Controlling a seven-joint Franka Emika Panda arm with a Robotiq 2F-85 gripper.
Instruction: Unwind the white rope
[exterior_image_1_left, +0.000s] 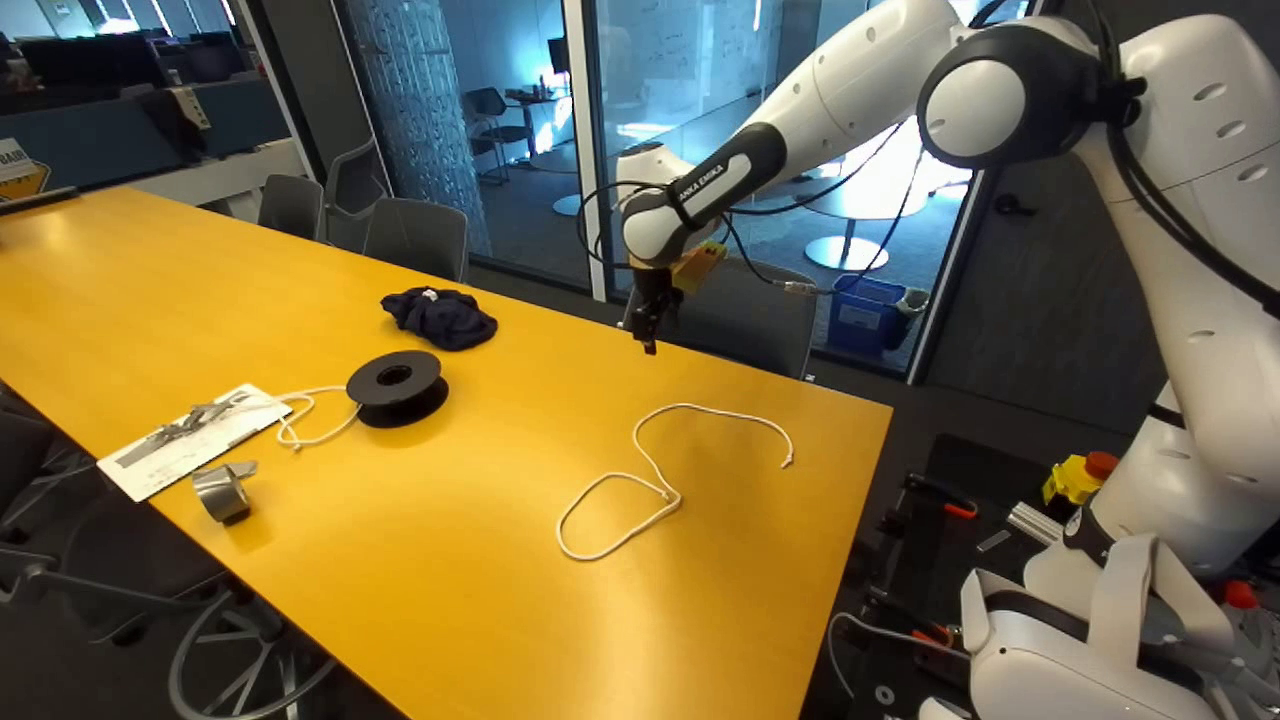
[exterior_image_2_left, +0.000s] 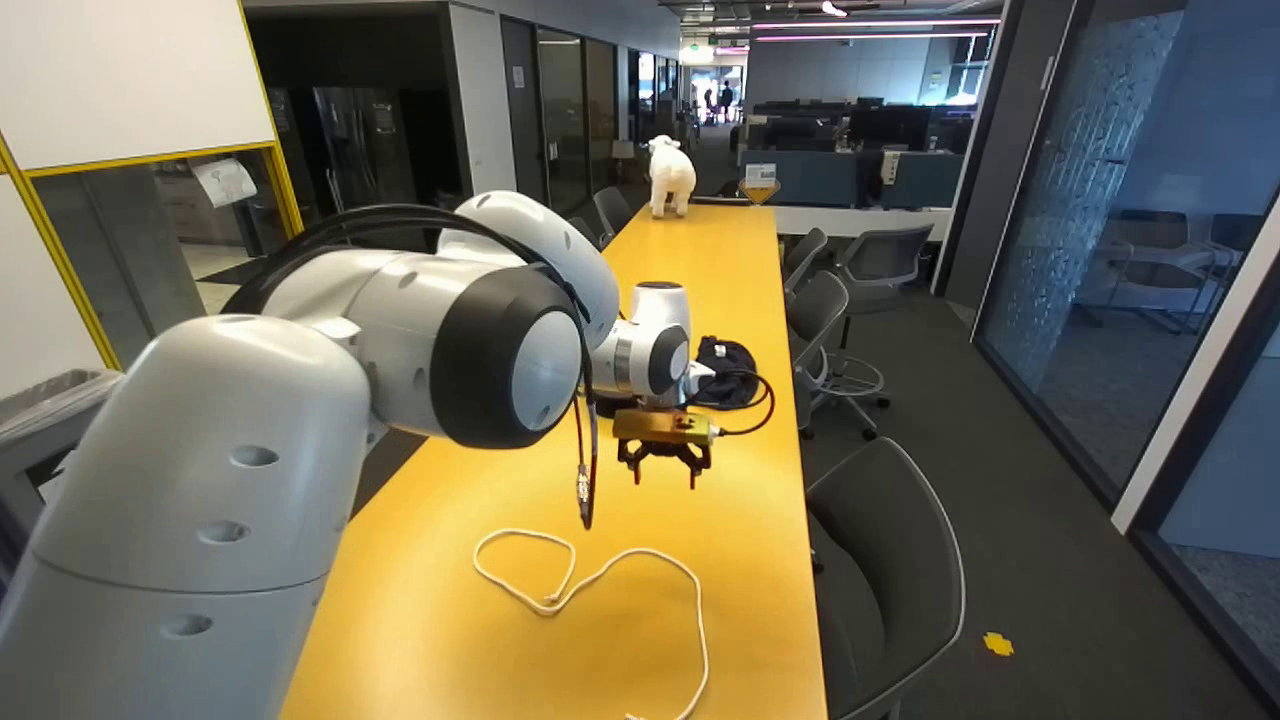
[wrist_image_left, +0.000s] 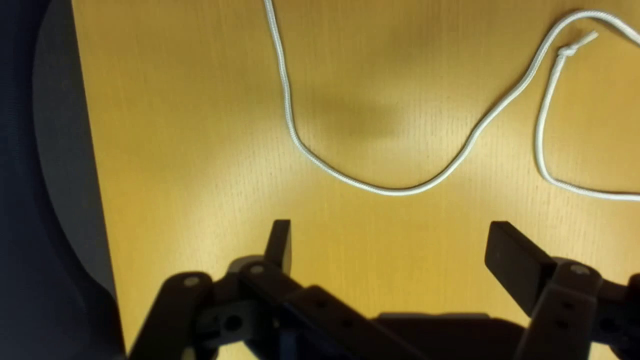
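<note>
The white rope (exterior_image_1_left: 690, 406) lies limp on the yellow table. In both exterior views it forms an S-like curve, with one part bent round into a near-closed loop (exterior_image_2_left: 640, 550). One knotted end lies close beside the rope's own middle. In the wrist view a rounded bend of the rope (wrist_image_left: 392, 191) lies ahead of the fingertips, and the knotted end shows at upper right; parts run out of the picture. My gripper (wrist_image_left: 387, 235) is open and empty. It hangs above the table near its chair-side edge, apart from the rope, also in both exterior views (exterior_image_1_left: 648, 345) (exterior_image_2_left: 664, 482).
A black spool (exterior_image_1_left: 395, 385) stands on the table, with another white cord beside it leading to a flat white packet (exterior_image_1_left: 190, 445). A tape roll (exterior_image_1_left: 221, 493) and dark cloth (exterior_image_1_left: 440, 318) lie nearby. A chair (exterior_image_2_left: 890, 560) stands against the table's edge.
</note>
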